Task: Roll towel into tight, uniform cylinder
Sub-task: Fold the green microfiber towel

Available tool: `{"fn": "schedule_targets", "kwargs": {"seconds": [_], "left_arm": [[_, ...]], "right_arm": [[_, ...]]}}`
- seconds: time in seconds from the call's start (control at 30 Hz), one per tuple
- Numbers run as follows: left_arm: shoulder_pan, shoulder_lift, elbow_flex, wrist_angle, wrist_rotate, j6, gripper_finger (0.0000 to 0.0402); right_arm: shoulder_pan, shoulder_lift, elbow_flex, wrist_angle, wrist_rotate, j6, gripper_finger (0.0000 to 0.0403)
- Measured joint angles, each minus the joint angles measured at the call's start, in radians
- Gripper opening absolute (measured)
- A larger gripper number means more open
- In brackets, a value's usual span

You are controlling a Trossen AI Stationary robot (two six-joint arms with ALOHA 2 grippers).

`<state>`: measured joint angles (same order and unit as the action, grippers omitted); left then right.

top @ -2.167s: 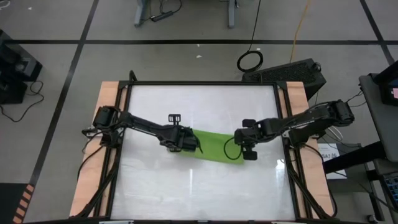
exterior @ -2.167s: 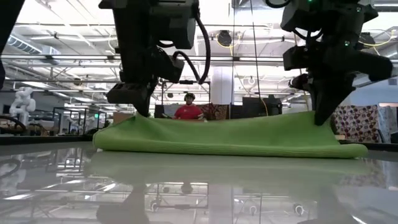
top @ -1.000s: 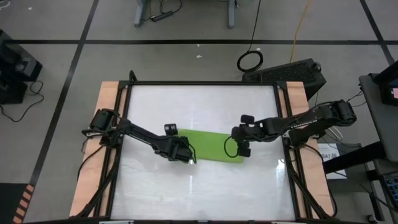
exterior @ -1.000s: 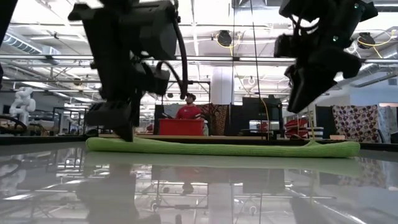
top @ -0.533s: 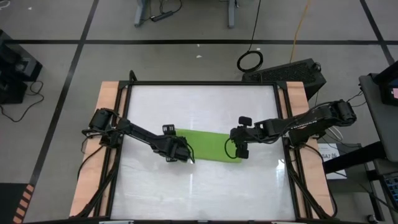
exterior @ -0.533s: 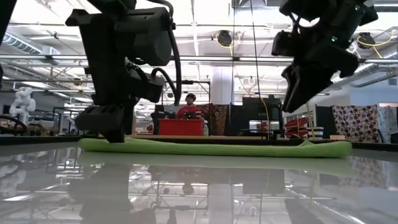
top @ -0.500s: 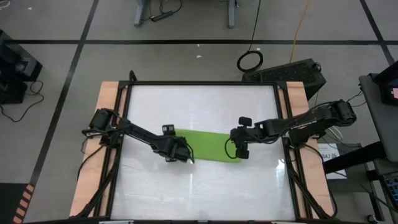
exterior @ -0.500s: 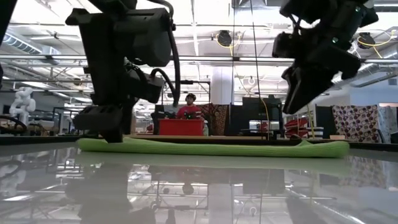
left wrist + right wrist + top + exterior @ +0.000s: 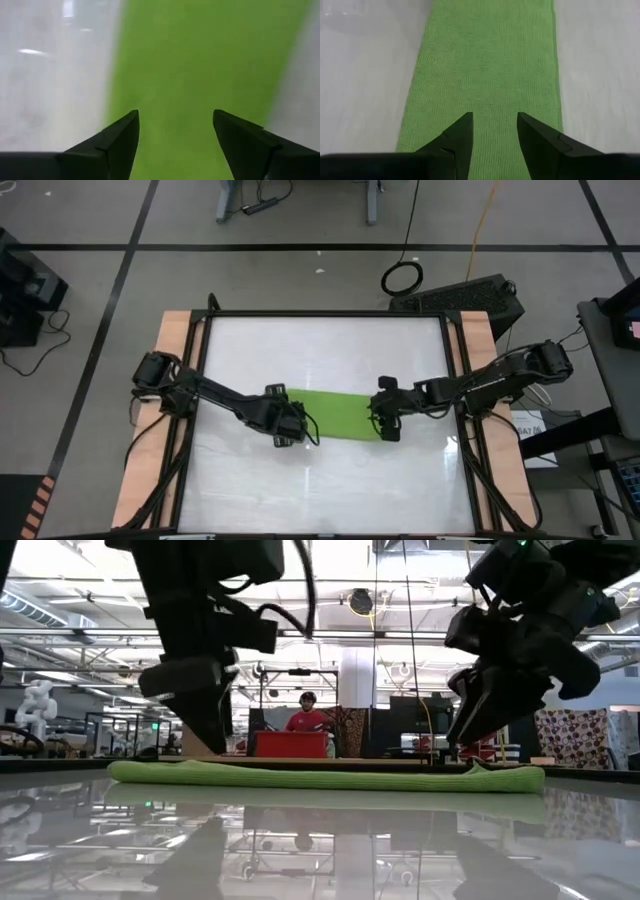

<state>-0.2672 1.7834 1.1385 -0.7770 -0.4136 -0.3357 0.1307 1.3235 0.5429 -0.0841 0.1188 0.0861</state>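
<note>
The lime-green towel [image 9: 335, 415] lies flat on the white tabletop as a long strip, low and level in the low view [image 9: 320, 777], with a small ruck near its right end [image 9: 482, 769]. My left gripper [image 9: 292, 427] hovers open just above the towel's left end [image 9: 213, 745]; green cloth shows between its fingers [image 9: 175, 145]. My right gripper [image 9: 383, 420] stands open over the towel's right end [image 9: 462, 740], its fingers pointing along the strip [image 9: 495, 145] and a little above the cloth.
Wooden side rails [image 9: 175, 380] and a black frame border the white tabletop. There is bare table on the near and far sides of the towel. Beyond the far edge, the low view shows a person in red [image 9: 303, 718] behind a red box [image 9: 290, 743].
My left gripper has opened above the towel's left end. My right gripper has come down toward the towel's right end and a little toward the table's left edge. The towel now lies flat and has slid slightly toward the left edge.
</note>
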Motion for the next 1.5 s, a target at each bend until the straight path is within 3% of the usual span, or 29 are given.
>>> {"fn": "schedule_targets", "kwargs": {"seconds": [0.17, 0.53, 0.97, 1.17, 1.27, 1.4, 1.5], "left_arm": [[0.004, 0.015, 0.000, 0.096, 0.132, 0.054, 0.0260], [0.121, 0.034, -0.001, 0.113, 0.159, 0.115, 0.0260], [0.244, 0.061, -0.001, 0.173, 0.179, 0.295, 0.0260], [0.292, 0.061, -0.002, 0.197, 0.172, 0.367, 0.0260], [0.307, 0.061, 0.001, 0.229, 0.103, 0.376, 0.0260], [0.307, 0.056, 0.035, 0.198, 0.012, 0.368, 0.0260], [0.286, 0.046, 0.058, 0.161, 0.038, 0.326, 0.0260]], "right_arm": [[0.000, 0.001, -0.039, 0.062, -0.082, 0.034, 0.0143], [0.016, 0.005, -0.111, 0.075, -0.092, 0.184, 0.0143], [0.169, 0.135, -0.143, 0.329, -0.139, 0.400, 0.0144], [0.280, 0.217, -0.058, 0.411, -0.161, 0.452, 0.0144], [0.314, 0.258, 0.023, 0.415, -0.205, 0.428, 0.0144], [0.343, 0.279, 0.144, 0.339, -0.220, 0.338, 0.0144], [0.346, 0.278, 0.221, 0.220, -0.164, 0.252, 0.0144]]}}
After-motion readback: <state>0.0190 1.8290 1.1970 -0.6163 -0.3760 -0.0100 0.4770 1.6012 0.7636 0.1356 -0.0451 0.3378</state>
